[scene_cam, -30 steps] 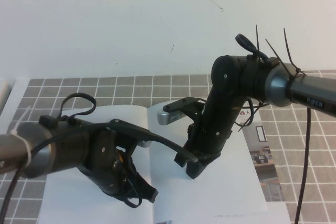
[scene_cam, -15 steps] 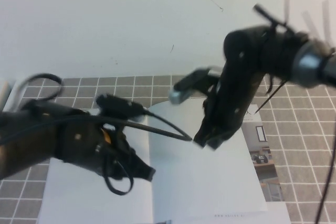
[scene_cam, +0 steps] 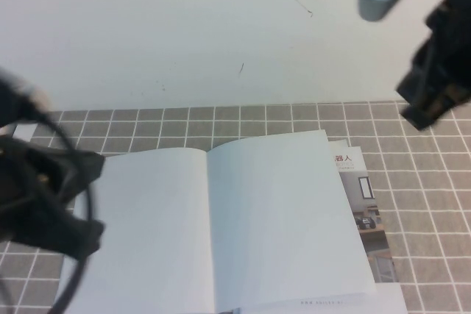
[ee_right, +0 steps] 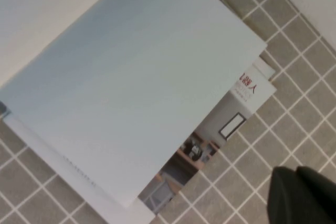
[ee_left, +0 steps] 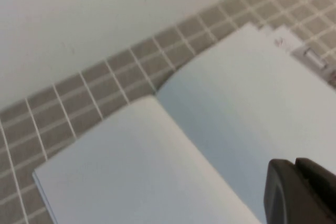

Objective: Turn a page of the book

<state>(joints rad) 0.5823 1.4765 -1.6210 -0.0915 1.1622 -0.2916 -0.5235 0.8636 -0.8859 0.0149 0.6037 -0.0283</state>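
1. A white wall (scene_cam: 184, 27) is filling the upper half of the high view, with a grey tiled mat with white grid lines (scene_cam: 427, 204) lying across the lower half.
2. The large thin white-paged softcover book (scene_cam: 221, 226) is lying open and flat on the mat at lower centre, both facing pages blank; the thin white page (scene_cam: 283, 218) is resting flat to the right of the spine.
3. A printed sheet with red characters and a small photo (scene_cam: 358, 196) is peeking out from under the page's right edge.
4. The black right pincer (scene_cam: 436, 79) is hanging high at the upper right, well clear of the book, closed and holding nothing.
5. The black left pincer (scene_cam: 48, 204) is sitting blurred at the left edge beside the book; I cannot tell how its jaws are standing.
6. Judging by this, no page is being lifted; the turn seems either finished or waiting to begin.
7. A further turn would be calling for an arm to come down to a free page edge.
8. Nothing is lying on the pages to hinder that.
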